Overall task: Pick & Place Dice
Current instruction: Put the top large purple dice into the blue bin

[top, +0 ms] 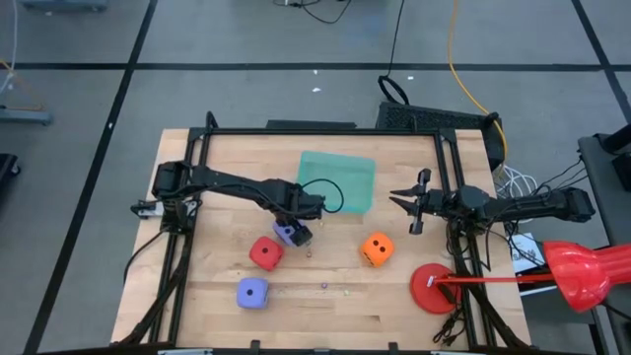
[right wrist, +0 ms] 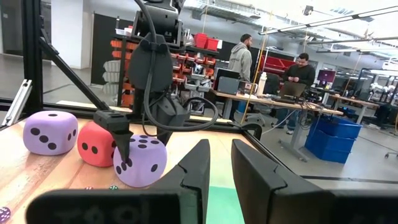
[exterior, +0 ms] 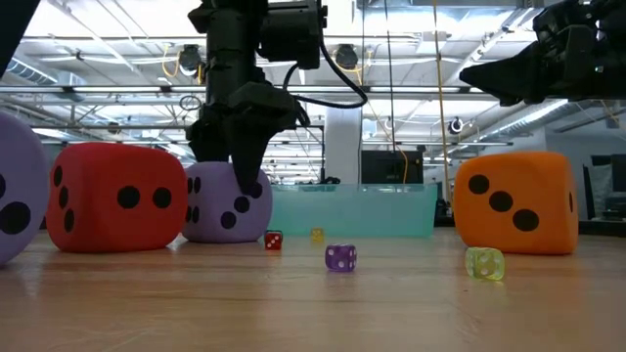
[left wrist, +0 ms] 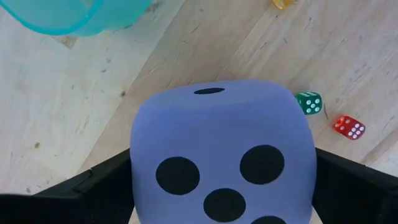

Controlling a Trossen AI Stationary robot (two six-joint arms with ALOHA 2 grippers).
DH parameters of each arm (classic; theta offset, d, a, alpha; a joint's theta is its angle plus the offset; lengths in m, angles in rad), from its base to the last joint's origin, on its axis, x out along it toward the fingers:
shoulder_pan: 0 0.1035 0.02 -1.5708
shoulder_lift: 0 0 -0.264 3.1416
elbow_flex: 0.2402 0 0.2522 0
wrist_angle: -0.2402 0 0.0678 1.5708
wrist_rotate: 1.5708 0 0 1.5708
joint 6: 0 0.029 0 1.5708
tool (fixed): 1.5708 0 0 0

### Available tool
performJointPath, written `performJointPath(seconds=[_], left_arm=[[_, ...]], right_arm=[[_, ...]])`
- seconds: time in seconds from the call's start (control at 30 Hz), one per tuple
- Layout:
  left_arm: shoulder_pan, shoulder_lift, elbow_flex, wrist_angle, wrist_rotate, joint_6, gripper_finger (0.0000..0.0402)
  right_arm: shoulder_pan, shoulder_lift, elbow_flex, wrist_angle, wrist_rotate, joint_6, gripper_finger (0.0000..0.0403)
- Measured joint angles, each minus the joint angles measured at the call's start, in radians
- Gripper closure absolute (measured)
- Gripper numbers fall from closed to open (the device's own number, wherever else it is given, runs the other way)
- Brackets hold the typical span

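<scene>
Left gripper [top: 297, 230] down at mid-table, fingers spread wide and straddling a purple-blue die [top: 291, 235]; in the left wrist view 1 dark finger [left wrist: 93, 186] sits on each flank of that die [left wrist: 221, 155], and whether the pads press it or only stand beside it cannot be told. In the low view the die rests on the wood, the gripper [exterior: 235, 147] coming down over it from above. Just beside this die, toward the table's front edge, the red die [top: 264, 253]; further toward that edge, the 2nd purple-blue die [top: 252, 293]. Teal tray [top: 340, 179] lies just behind the gripper, toward the table's back. Orange die [top: 376, 248] stands apart to the right, on bare wood. Small plastic dice lie scattered on the table: a red one [exterior: 274, 241], a purple one [exterior: 340, 257], a yellow-green one [exterior: 484, 263]. Right gripper [top: 411, 205] hangs raised off the table near the right edge, fingers [right wrist: 198, 165] narrowly apart with nothing between them. Red round disc [top: 434, 289] lies at the right front corner.
</scene>
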Motion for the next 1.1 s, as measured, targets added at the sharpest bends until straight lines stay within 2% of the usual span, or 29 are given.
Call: performJointPath(seconds=[0.33, 0.63, 1.0, 1.1], left_arm=[[-0.001, -0.081, -0.012, 0.004, -0.035, 0.007, 0.0007], [0.000, -0.097, -0.012, -0.044, -0.046, 0.002, 0.0007], [0.013, -0.103, -0.008, -0.068, 0.074, 0.009, 0.0007], [0.022, -0.126, -0.008, -0.091, 0.074, 0.006, 0.0007]], right_arm=[[0.000, 0.000, 0.000, 0.001, 0.000, 0.000, 0.0344], [0.000, 0.000, 0.000, 0.001, 0.000, -0.001, 0.0344], [0.000, 0.000, 0.000, 0.002, 0.000, -0.003, 0.0344], [0.000, 0.000, 0.000, 0.009, 0.000, -0.003, 0.0344]])
